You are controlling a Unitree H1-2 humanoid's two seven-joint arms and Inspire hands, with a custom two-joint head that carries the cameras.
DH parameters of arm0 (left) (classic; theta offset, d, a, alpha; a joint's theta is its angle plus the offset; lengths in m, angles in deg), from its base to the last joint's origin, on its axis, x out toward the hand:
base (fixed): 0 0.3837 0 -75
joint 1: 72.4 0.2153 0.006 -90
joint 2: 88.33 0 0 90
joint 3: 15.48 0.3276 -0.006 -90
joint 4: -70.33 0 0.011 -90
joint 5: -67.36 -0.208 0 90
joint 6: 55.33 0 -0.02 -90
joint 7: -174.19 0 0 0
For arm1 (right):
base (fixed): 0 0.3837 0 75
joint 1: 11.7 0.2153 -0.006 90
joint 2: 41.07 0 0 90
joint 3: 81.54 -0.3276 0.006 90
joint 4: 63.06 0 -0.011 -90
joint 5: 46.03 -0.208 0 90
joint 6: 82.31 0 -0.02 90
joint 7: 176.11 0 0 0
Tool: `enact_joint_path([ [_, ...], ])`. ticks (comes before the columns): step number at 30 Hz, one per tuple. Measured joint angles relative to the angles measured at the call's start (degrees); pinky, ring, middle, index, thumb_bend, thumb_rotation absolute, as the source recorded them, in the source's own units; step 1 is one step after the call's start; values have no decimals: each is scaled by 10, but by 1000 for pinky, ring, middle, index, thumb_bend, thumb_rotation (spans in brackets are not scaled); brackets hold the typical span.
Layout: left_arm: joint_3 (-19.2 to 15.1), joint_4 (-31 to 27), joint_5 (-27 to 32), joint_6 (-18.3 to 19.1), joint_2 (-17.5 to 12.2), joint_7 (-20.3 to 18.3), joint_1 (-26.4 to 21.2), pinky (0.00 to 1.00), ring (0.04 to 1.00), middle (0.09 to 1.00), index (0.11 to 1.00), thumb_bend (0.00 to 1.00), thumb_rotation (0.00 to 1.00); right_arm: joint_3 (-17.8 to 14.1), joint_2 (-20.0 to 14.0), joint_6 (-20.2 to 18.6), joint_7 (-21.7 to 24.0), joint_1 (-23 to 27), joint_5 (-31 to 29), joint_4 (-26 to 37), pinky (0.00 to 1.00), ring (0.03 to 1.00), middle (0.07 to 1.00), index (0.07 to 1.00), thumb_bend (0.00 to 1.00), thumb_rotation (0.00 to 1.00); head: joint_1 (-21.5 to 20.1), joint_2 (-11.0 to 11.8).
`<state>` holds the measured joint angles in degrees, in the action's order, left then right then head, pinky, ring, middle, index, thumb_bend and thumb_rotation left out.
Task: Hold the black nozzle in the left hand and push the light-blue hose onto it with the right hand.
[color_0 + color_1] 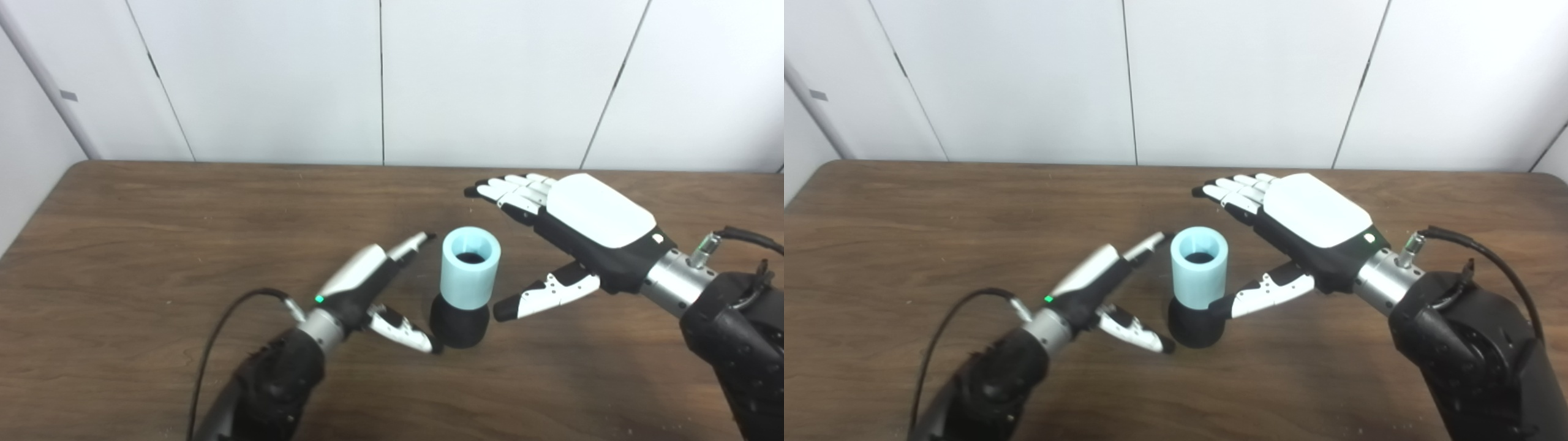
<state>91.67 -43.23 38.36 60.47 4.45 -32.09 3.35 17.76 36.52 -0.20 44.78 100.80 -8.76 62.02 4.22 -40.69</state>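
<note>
1. The table (153,257) is big, brown and made of wood. It holds everything, and a bump to it could shake the small parts.

2. The right hand (576,239) floats above the table at about 3 o'clock from the hose. It is spread wide and holds nothing. Its thumb tip is much higher than the black nozzle (459,327). If this hand swings in too fast, I think it can knock the stack over.

3. The left hand (373,288) is at about 9 o'clock from the stack. It is spread too and holds nothing. Its thumb tip looks like it touches the nozzle's bottom edge, but I cannot tell for sure. A push from that thumb may slide the nozzle away.

4. The light-blue hose (468,266) stands up straight near the middle of the table. It is a short tube, open at the top, and it already sits on the nozzle. I cannot tell how far down it goes. If it is only resting there, a squeeze from the side may tip it off or make it sit crooked.

5. The black nozzle is right under the hose, standing on the table. No hand holds it. If the right hand pushes down before the left hand grips it, I think the nozzle can slip sideways and the hose may jam.
</note>
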Motion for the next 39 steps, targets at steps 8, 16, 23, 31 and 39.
enact_joint_path([
  [8,-88,-34,51,11,0,-40,-8,939,973,990,976,974,77,-25,-10,-9,-2,-2,-24,-5,921,926,936,940,618,914,2,1],
  [16,-156,-35,102,13,-4,-37,11,939,958,982,980,817,289,-74,-8,-25,-40,-45,-84,-31,860,910,920,934,602,903,6,0],
  [23,-206,-35,136,14,2,-6,40,769,896,935,967,704,358,-128,48,-61,-114,-106,-166,-78,799,883,923,923,585,919,1,0],
  [31,-235,-32,142,-1,116,137,86,799,861,890,905,556,439,-148,211,-93,-245,-151,-225,-114,793,888,912,916,502,895,-3,1],
  [39,-231,-2,159,-36,105,184,123,850,926,951,978,400,786,-149,263,-58,-331,-176,-261,-173,875,921,915,912,480,913,-7,-1],
])
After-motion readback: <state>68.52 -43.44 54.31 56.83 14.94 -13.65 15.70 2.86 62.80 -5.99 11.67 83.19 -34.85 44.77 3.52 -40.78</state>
